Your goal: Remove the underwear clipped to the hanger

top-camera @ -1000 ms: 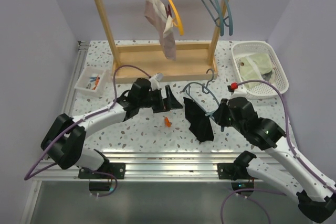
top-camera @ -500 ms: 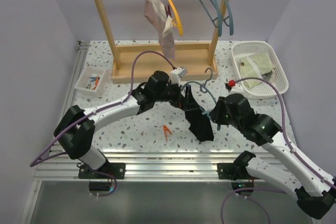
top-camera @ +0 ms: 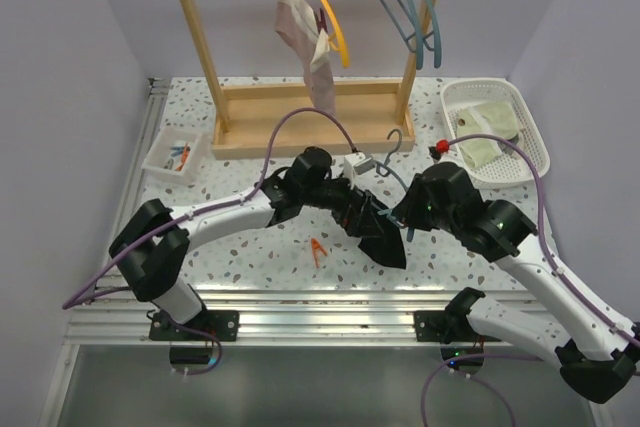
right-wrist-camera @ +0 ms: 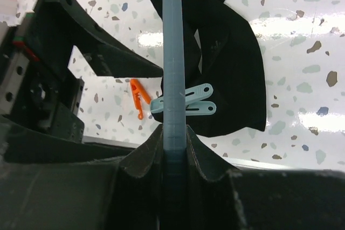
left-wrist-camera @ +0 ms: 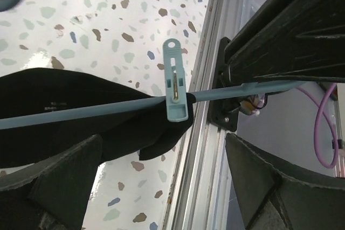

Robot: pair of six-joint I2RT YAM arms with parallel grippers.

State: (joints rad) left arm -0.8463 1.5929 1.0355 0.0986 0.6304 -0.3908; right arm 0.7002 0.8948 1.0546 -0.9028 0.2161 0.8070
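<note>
The black underwear (top-camera: 388, 244) sits near the middle of the table (top-camera: 250, 259), clipped to the bar of a blue-grey hanger (top-camera: 398, 138). Its long axis runs along that bar, from far-left to near-right, and the hanger's hook points to the far side. The pink-mauve underwear (top-camera: 312, 52) hangs well apart from it at the far side, drooping straight down from a yellow hanger (top-camera: 335, 22) on the wooden rack (top-camera: 300, 112).

The right gripper (right-wrist-camera: 173, 139) is nearly closed, its 2 fingers pinching the hanger's bar just right of the garment. The left gripper (left-wrist-camera: 167, 173) stands wide apart and holds nothing, its fingers straddling the bar and a fold of black cloth.

At the far right, a white basket (top-camera: 530, 127) holds a pale green cloth (top-camera: 487, 132). At the far left, a small white tray (top-camera: 160, 164) holds a few orange and blue bits, too small to name.

The wrist views show the pale blue clip (left-wrist-camera: 176, 89) that clamps the black cloth to the bar; in the top view it is a small piece between the grippers. The right wrist view shows the bar running straight away from its fingers, with an orange clip (right-wrist-camera: 138, 97) lying loose on the table to the left of the garment. Only the top view takes in the rack, basket and tray.
</note>
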